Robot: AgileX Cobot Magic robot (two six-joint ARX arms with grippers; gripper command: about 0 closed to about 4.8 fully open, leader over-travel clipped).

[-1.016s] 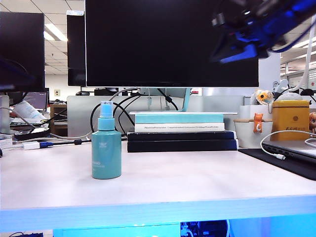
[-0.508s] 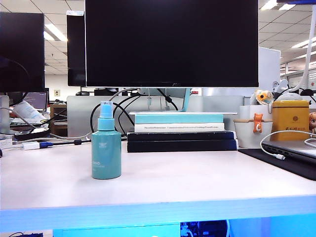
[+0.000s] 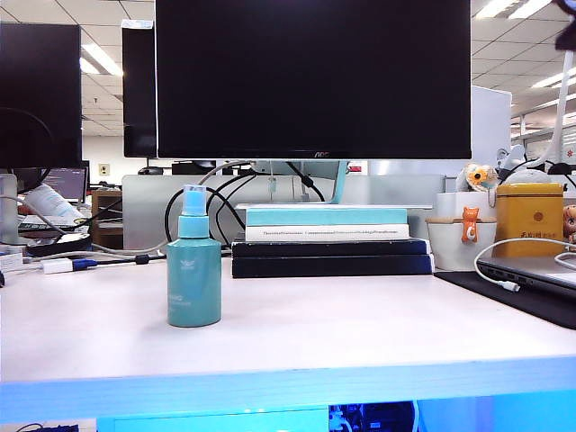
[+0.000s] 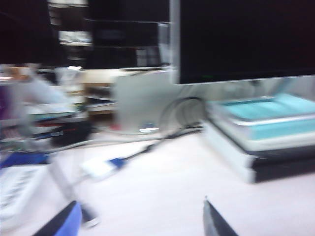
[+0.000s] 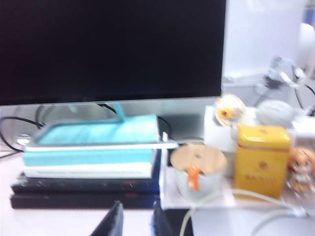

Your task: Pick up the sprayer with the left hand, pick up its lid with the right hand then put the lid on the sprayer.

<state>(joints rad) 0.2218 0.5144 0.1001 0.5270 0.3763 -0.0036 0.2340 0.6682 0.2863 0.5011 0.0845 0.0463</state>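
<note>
The teal sprayer [image 3: 193, 279] stands upright on the white table [image 3: 360, 324], left of centre in the exterior view. Its pale, see-through lid [image 3: 194, 193] sits over the blue nozzle at the top. Neither wrist view shows the sprayer. In the blurred left wrist view, my left gripper [image 4: 141, 219] is open wide over bare table, with nothing between its fingers. My right gripper [image 5: 137, 212] is open by a narrow gap, empty, and faces the book stack [image 5: 93, 157]. In the exterior view only a dark bit of the right arm [image 3: 568, 36] shows, at the upper right edge.
A large black monitor [image 3: 313, 79] stands behind a stack of books [image 3: 328, 241]. At the right are a white cup with an orange figure [image 3: 461, 241], a yellow tin [image 3: 529, 216] and a laptop on a black mat [image 3: 531, 270]. Cables and a white adapter [image 3: 63, 265] lie at the left.
The right arm, which hung at the exterior view's upper right a second ago, has moved almost out of the picture. The sprayer has not moved.
</note>
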